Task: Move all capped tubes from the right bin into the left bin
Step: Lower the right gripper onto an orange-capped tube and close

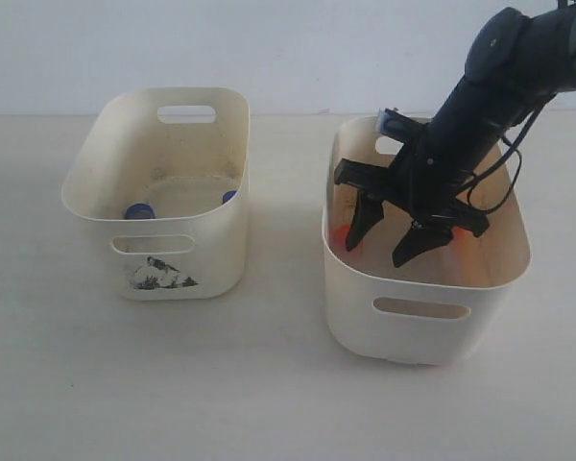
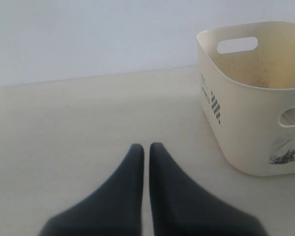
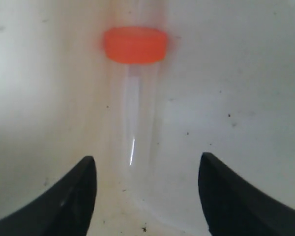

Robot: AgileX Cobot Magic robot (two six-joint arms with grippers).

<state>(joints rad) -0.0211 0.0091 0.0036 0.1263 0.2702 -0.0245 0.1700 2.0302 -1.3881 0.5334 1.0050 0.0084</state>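
My right gripper (image 1: 382, 246) hangs open inside the right bin (image 1: 418, 331), its fingers pointing down toward the floor of the tub. In the right wrist view the open gripper (image 3: 147, 162) straddles a clear capped tube (image 3: 136, 113) with an orange cap (image 3: 135, 44), which leans against the bin's inner wall (image 3: 246, 98); neither finger touches it. An orange cap (image 1: 340, 235) shows beside the near finger. The left bin (image 1: 163, 254), marked with a black smudge, holds two blue-capped tubes (image 1: 139, 211) (image 1: 228, 196). My left gripper (image 2: 146, 147) is shut and empty over the table, beside the left bin (image 2: 250, 123).
An orange glow (image 1: 458, 232) shows behind the right gripper, partly hidden by it. The two tubs stand side by side on a pale table (image 1: 269, 384) with a gap between them. A white wall rises behind.
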